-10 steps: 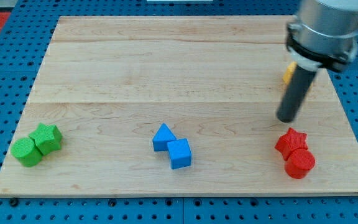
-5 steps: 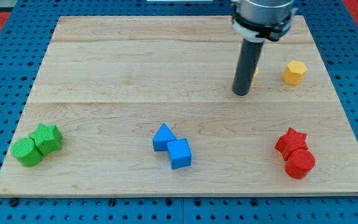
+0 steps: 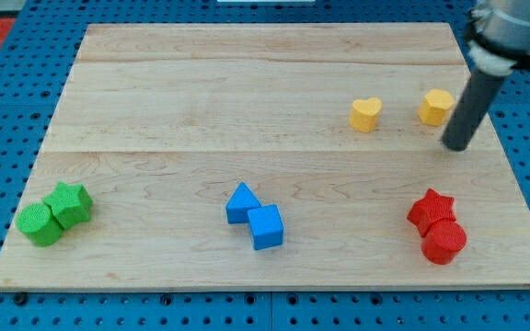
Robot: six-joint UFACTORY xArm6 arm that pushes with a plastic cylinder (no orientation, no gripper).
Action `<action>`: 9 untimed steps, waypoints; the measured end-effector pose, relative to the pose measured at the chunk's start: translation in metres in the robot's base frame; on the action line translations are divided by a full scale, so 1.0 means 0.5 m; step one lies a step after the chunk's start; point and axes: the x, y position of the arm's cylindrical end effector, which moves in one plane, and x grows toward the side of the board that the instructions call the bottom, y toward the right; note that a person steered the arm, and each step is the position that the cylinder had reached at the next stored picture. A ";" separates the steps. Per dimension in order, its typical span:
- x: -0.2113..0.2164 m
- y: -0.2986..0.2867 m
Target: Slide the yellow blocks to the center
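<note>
A yellow heart-shaped block (image 3: 365, 114) lies on the wooden board (image 3: 201, 110), right of the middle. A yellow hexagonal block (image 3: 436, 107) lies further to the view's right. My tip (image 3: 455, 145) is just below and to the right of the yellow hexagonal block, close to it but not clearly touching. The rod rises toward the view's top right.
A blue triangular block (image 3: 241, 203) and a blue cube (image 3: 266, 226) touch at bottom middle. A red star (image 3: 431, 210) and a red cylinder (image 3: 443, 242) sit at bottom right. A green star (image 3: 69, 204) and a green cylinder (image 3: 39, 224) sit at bottom left.
My tip swung from left of the heart block to the right side of the hexagonal block. The heart, hidden behind the rod before, now shows in full. The other blocks have not moved.
</note>
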 end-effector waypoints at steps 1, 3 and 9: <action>-0.070 0.097; -0.196 0.072; -0.030 -0.298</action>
